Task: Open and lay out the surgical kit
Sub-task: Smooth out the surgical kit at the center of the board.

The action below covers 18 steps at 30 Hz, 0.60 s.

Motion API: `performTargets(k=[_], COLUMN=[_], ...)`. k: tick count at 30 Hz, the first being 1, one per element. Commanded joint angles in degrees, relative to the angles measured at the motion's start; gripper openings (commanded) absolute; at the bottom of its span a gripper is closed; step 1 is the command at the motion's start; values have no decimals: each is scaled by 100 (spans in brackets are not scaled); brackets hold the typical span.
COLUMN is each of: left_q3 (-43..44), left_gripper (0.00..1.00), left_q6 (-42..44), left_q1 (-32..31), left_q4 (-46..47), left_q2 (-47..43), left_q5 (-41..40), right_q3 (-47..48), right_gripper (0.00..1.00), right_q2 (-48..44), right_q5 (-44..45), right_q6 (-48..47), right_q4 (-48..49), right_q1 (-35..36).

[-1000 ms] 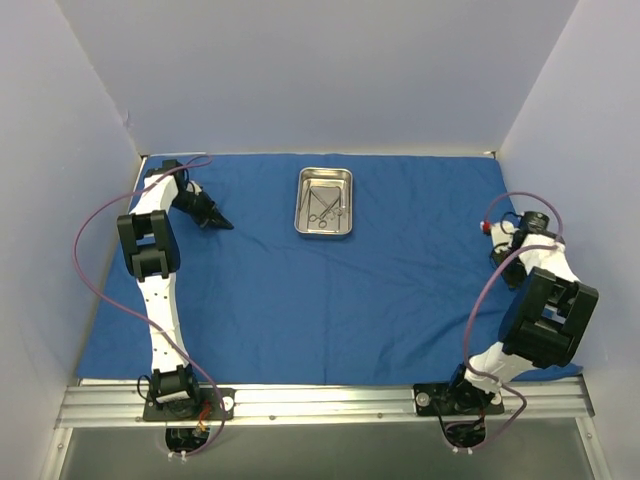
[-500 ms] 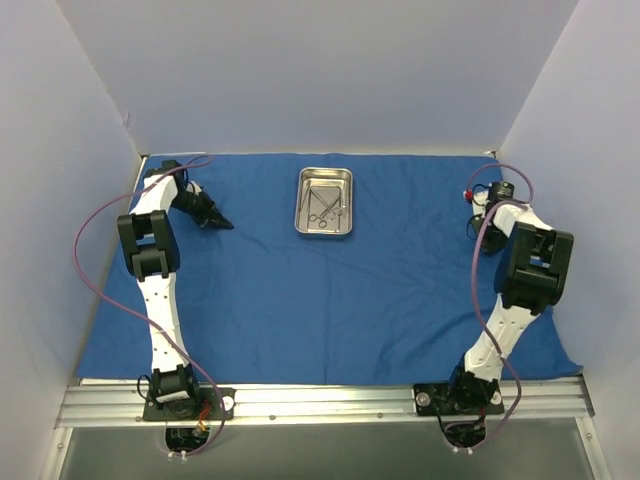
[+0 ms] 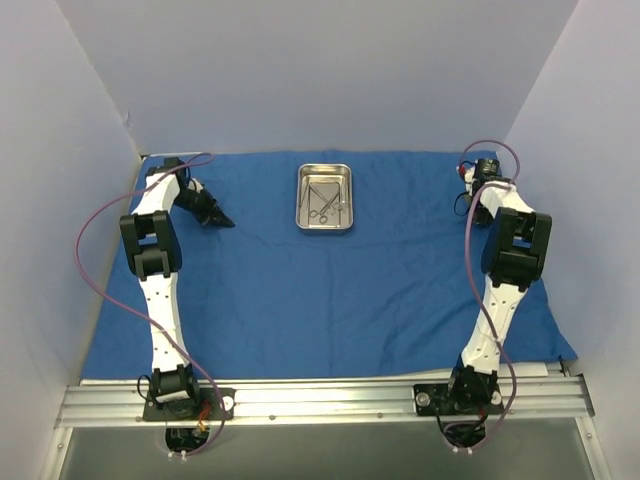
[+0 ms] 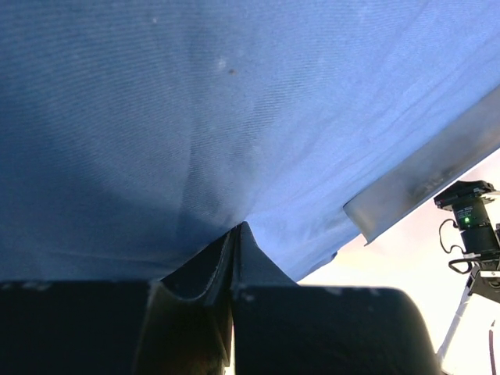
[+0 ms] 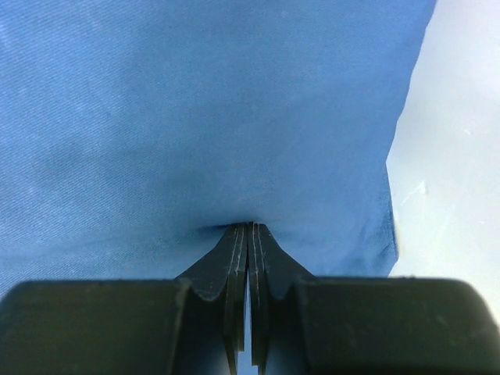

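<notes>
The surgical kit (image 3: 330, 250) lies opened out. Its blue cloth wrap (image 3: 300, 320) is spread flat and lightly wrinkled over nearly all of the bench (image 3: 300, 383). The 1 steel tray (image 3: 325, 198) sits on the wrap near the middle of its far edge, and the thin silvery instruments (image 3: 322, 208) lie inside it.

We see the left hand (image 3: 222, 221) down on the wrap's far left part, well apart from the tray. Its 2 fingers (image 4: 211, 266) are pressed together on a small ridge of cloth that puckers up to their tips.

The right hand (image 5: 250, 228) is at the wrap's far right, close to the cloth's edge. Its fingers are together too, nipping the cloth where a slight dimple gathers.
</notes>
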Motion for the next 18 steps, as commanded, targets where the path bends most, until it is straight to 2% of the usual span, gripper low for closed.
performTargets(k=[1,4,5,9,10,14,18], left_q3=[63,80,141,177,186,142,142], left_gripper=[4,4,4,4,4,4,4], left_q6=[85,94,111,102,128,190,217], left_q1=[25,25,25,7,7,7,16], left_q4=[389,399,390,442,425,407,390], left_q2=[313,304,304,251,251,269,304], left_q5=[-870,-870,-879,-861,-861,-844,-826], right_q3=[-718,-1298,-1466,-2231,-2328,-2636,-3539], right_gripper=[0,0,0,0,1,7,0], right_q2=[279,-335,-798,-2075,-2286,-2911,-3430], right_q5=[-266,-362,-388,-782,-871,-1530,-1760], right_q6=[108,107,107,-471,-899,-1526,-2440], right_q4=[-235,-51,54,302,171,-638,-1489], right_q1=[-119,-234,-225,-374,-479,-1514,-1877])
